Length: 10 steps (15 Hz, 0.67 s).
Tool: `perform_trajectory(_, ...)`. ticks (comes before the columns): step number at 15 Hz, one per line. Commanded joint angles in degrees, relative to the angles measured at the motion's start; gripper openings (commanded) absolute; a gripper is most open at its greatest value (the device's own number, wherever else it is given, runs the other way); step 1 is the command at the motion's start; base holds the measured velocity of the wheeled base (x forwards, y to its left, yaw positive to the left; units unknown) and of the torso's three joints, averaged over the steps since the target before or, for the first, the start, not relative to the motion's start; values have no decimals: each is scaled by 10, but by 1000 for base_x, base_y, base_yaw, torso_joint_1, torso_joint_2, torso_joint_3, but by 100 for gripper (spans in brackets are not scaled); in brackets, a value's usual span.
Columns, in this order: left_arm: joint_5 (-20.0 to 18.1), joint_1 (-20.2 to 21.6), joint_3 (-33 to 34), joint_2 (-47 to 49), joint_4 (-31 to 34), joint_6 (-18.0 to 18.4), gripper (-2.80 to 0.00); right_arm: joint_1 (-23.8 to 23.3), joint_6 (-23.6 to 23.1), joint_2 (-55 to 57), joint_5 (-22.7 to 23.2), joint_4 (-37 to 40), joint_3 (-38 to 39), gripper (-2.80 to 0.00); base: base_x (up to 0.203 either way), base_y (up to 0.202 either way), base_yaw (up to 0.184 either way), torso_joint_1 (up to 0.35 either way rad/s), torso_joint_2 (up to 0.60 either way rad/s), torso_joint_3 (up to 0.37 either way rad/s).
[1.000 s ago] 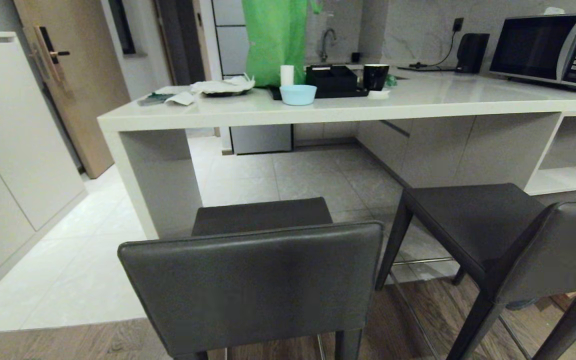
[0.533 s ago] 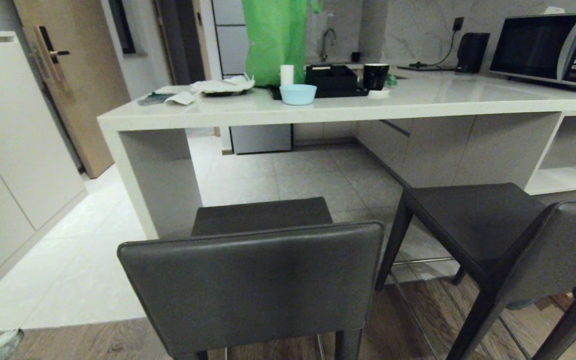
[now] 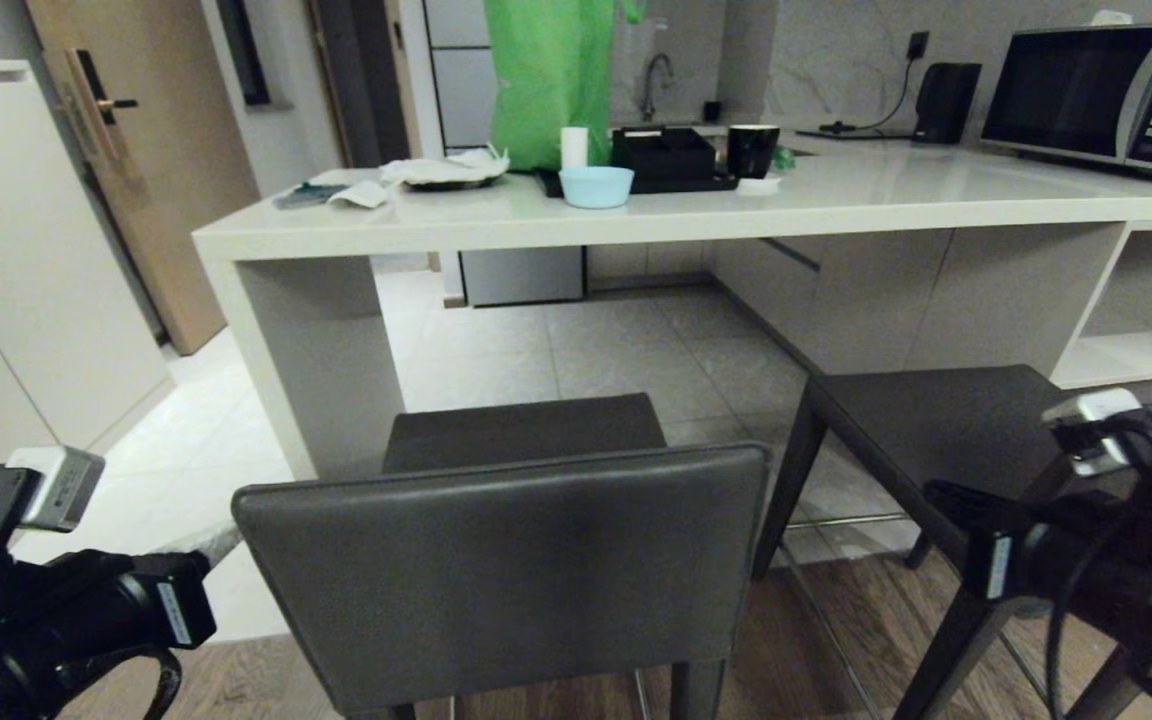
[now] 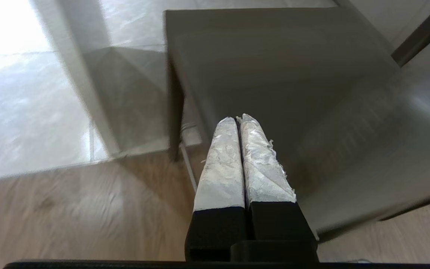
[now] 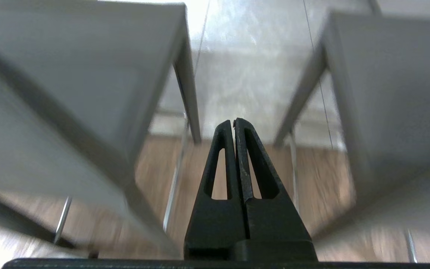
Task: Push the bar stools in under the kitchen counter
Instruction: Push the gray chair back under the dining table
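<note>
Two bar stools out on the floor, both short of the kitchen counter [image 3: 636, 215]. The nearer stool [image 3: 506, 570] shows its grey backrest square to us, seat pointing at the open space under the counter, right of its pale side panel [image 3: 321, 360]; the second stool [image 3: 946, 440] stands to its right, angled, front legs on the tile. Neither seat is under the slab.

The left gripper [image 4: 237, 119] has its taped fingers pressed together, nothing between them, hanging just beside the left edge of the nearer stool's backrest. The right gripper [image 5: 234, 121] is clamped tight on nothing too, its tips pointing into the gap between the two stools. In the head view the right arm [image 3: 1066, 560] sits in front of the second stool.

The floor changes underfoot: wood planks [image 3: 816, 640] beneath the stools' back legs, pale tile [image 3: 636, 350] running under the counter. On the glossy white top: a light blue bowl [image 3: 596, 187], a black tray [image 3: 664, 160], a dark mug [image 3: 752, 151], a microwave [image 3: 1101, 95] at the far right. A wooden door [image 3: 136, 150] stands back left, beside a cream cabinet [image 3: 26, 260].
</note>
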Motion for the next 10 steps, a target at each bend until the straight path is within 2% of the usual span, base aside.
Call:
perform_trajectory(1,-5,-1,13,133,-127,1,-280,52,0,159,-49,-161,-12,-280,0,0,0,0,0,0)
perform_trajectory(2,-9,1,23,159,-185,3,-280,63,0,183,-69,-218,-17,-280,0,0,0,0,0,0)
perform_trajectory(4,-13,6,48,201,-259,9,-280,75,4,200,-80,-239,-23,-280,0,0,0,0,0,0)
perform_trajectory(7,-14,20,64,240,-322,11,-280,81,5,222,-79,-239,-55,-280,0,0,0,0,0,0)
perform_trajectory(10,-14,20,71,251,-327,10,-280,111,5,240,-77,-239,-74,-280,0,0,0,0,0,0)
